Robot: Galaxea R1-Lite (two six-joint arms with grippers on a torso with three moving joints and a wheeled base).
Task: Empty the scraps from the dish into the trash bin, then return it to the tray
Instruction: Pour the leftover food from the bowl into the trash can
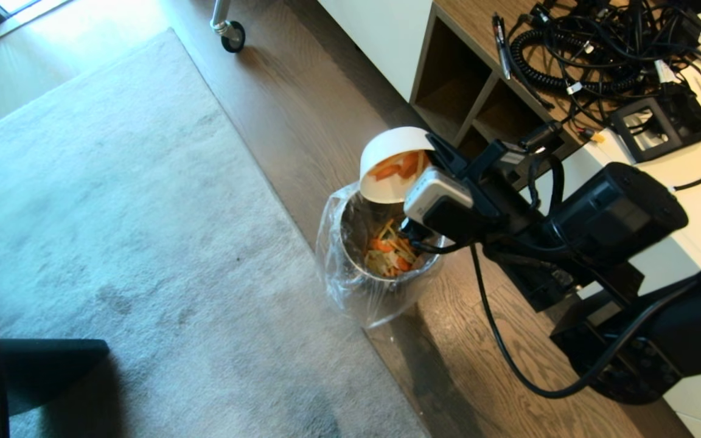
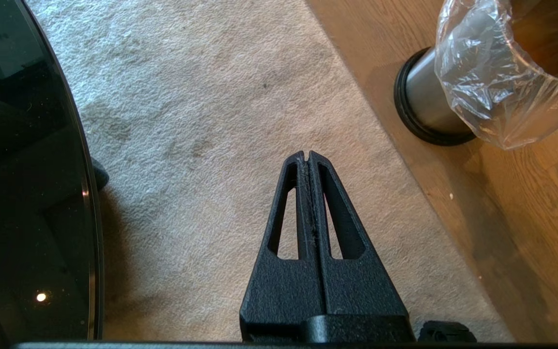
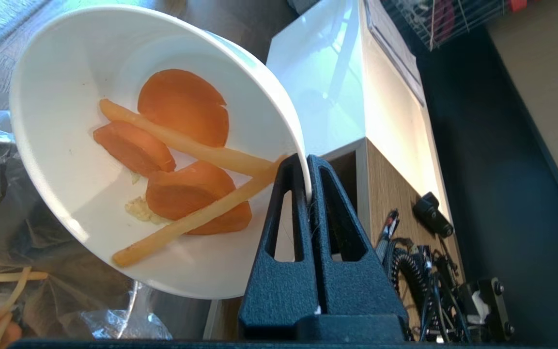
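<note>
My right gripper (image 1: 435, 149) is shut on the rim of the white dish (image 1: 389, 146) and holds it tipped steeply over the trash bin (image 1: 350, 243), a metal bin lined with a clear bag. In the right wrist view the gripper (image 3: 306, 162) pinches the dish (image 3: 61, 160) wall, one finger inside and one outside. Orange slices and pale strips, the scraps (image 3: 182, 109), still cling inside the dish. More scraps (image 1: 390, 250) lie in the bin. My left gripper (image 2: 306, 155) hangs shut and empty over the carpet, beside the trash bin (image 2: 422, 104). The tray is out of view.
A grey carpet (image 1: 113, 213) covers the floor to the left of the bin. The glossy black round table (image 2: 27, 169) is close on my left. A wooden shelf unit (image 1: 466, 85) with tangled cables (image 1: 594, 48) on top stands behind the bin. A caster wheel (image 1: 232, 35) sits farther off.
</note>
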